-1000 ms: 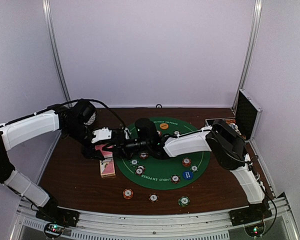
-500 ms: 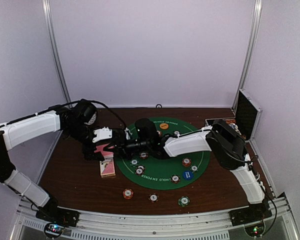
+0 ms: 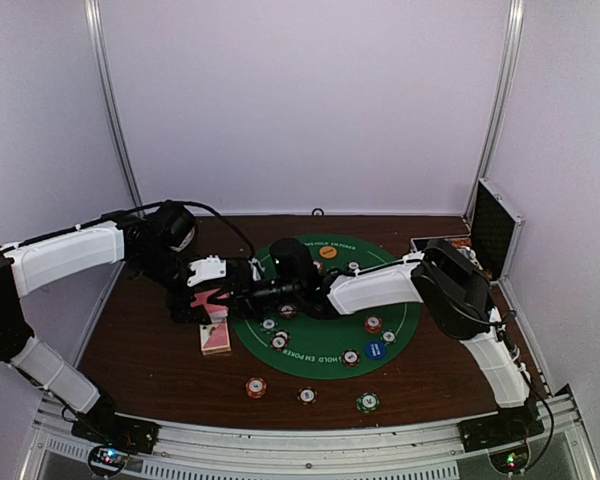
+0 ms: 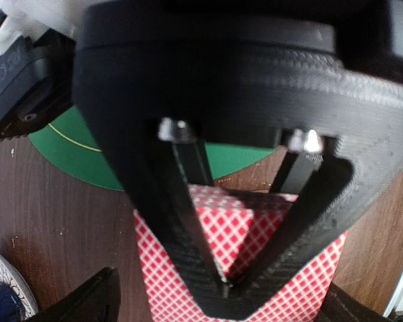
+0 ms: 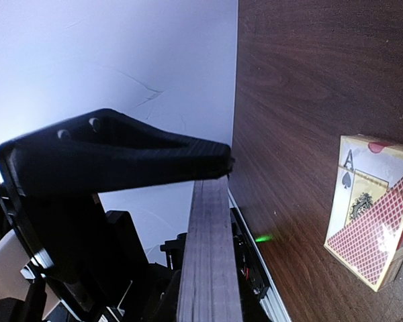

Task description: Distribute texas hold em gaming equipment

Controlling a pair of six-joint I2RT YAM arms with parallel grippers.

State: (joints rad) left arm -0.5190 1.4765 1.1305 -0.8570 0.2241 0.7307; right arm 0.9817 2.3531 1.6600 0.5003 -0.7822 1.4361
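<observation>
My right gripper reaches left across the green mat and is shut on a deck of red-checkered playing cards, seen edge-on under its upper finger. My left gripper faces it from the left. Its own fingers stand wide apart at the lower corners of the left wrist view, open, with the red-checkered card backs and the right gripper's triangular finger between them. A card box lies just below. Striped chips and a blue disc are spread out.
The open chip case stands at the back right. An orange disc lies at the mat's far side. More chips sit near the front edge. A patterned plate's rim shows left of the cards. The card box shows an ace.
My left gripper's jaws have gone from partly open to wide open, letting go of the cards. Both arms have hardly moved, and the right gripper keeps its hold.
</observation>
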